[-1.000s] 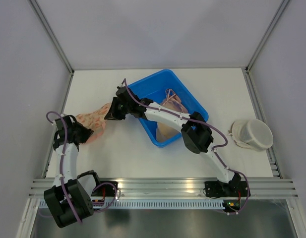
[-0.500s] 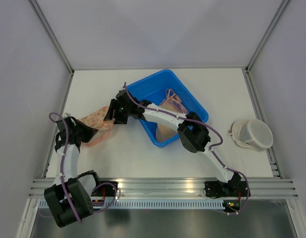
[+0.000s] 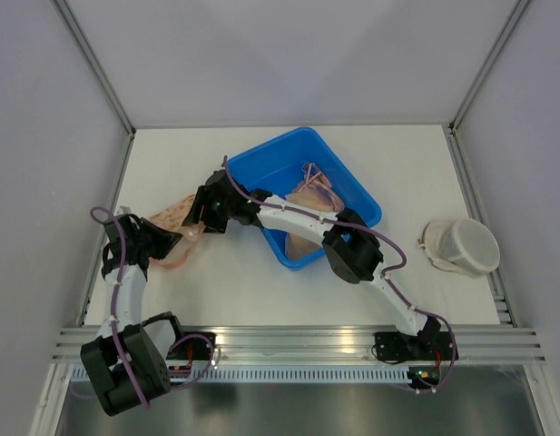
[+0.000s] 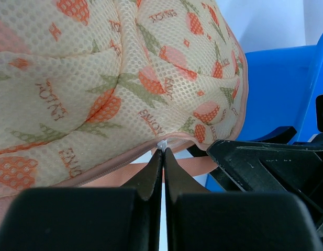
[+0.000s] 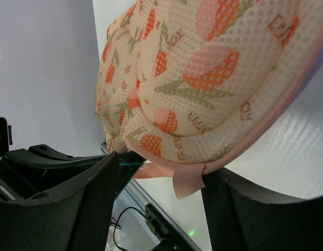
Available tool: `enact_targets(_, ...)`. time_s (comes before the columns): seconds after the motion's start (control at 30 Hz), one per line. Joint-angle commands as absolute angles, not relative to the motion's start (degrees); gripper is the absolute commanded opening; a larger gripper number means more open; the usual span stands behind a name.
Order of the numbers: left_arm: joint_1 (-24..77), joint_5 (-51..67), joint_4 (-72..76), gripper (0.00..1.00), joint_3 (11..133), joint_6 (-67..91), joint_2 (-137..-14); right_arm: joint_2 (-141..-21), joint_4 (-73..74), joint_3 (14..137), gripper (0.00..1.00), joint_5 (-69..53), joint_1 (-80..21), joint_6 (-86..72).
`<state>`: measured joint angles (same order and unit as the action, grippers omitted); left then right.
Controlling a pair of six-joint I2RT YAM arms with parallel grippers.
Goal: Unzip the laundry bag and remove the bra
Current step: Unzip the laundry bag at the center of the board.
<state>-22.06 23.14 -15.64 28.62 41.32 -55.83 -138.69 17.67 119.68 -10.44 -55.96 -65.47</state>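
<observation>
At the table's (image 3: 252,291) left edge lies the bag (image 3: 175,216), peach mesh with an orange-and-green print, and both of your grippers are at it. Your left gripper (image 4: 162,156) is pinched fully closed on the pull (image 4: 161,143). The pull shows as a small white bit at the fingertips, right on the pink zip line along the bag's edge. Your right gripper (image 5: 161,175) stands wide open at the end of the bag nearest the bin (image 3: 345,173). Its fingers (image 5: 93,193) sit either side of the zip trim and a pink tab (image 5: 187,182), gripping nothing. The two grippers are just beside each other. You cannot make out the bra through the mesh. The blue bin sits mid-table, turned on a slant, with pale garments (image 3: 307,195) inside. A white tub (image 3: 461,245) rests near the right edge, well apart from the rest.
</observation>
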Motion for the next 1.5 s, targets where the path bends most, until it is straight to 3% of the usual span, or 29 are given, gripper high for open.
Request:
enact_targets(0.0, -21.8, 26.01, -12.31, 0.02, 28.04, 43.24, -56.07, -136.32, 15.21, 120.23, 0.65, -10.28, -56.6, -67.76)
enact_targets(0.13, -21.71, 26.1, -12.39, 0.02, 28.21, 42.72, -56.69, -137.72, 15.03, 120.93, 0.48, -9.32, -56.51, -67.06)
enact_targets(0.17, -21.8, 25.84, -12.57, 0.02, 28.39, 42.54, -56.86, -137.9, 15.46, 121.37, 0.34, -8.97, -56.51, -66.8)
enact_targets(0.23, -21.8, 24.0, -14.67, 0.02, 29.26, 41.75, -57.3, -138.25, 15.99, 121.55, 0.16, -8.26, -56.34, -65.84)
enact_targets(0.33, -21.8, 21.72, -16.6, 0.02, 30.41, 40.17, -57.92, -138.25, 16.08, 121.2, 0.0, -7.91, -55.81, -64.0)
enact_targets(0.7, -21.71, 8.98, -24.52, 0.02, 34.01, 35.43, -57.92, -140.79, 16.88, 122.43, 0.0, -9.4, -52.3, -59.59)
enact_targets(0.93, -21.8, 9.75, -25.05, 0.02, 33.84, 35.59, -60.47, -145.02, 17.84, 128.58, 0.02, -11.78, -51.77, -58.18)
enact_targets(0.97, -21.71, 10.54, -24.53, 0.02, 33.49, 35.77, -60.56, -144.93, 17.93, 128.58, 0.05, -11.86, -51.77, -58.1)
enact_targets(1.1, -21.71, 13.97, -22.42, 0.02, 33.05, 37.17, -60.47, -143.1, 18.19, 127.53, 0.38, -11.87, -51.86, -57.66)
enact_targets(1.47, -21.62, 17.13, -21.45, 0.02, 36.65, 41.3, -60.65, -135.89, 20.3, 123.93, 0.57, -10.73, -54.05, -58.44)
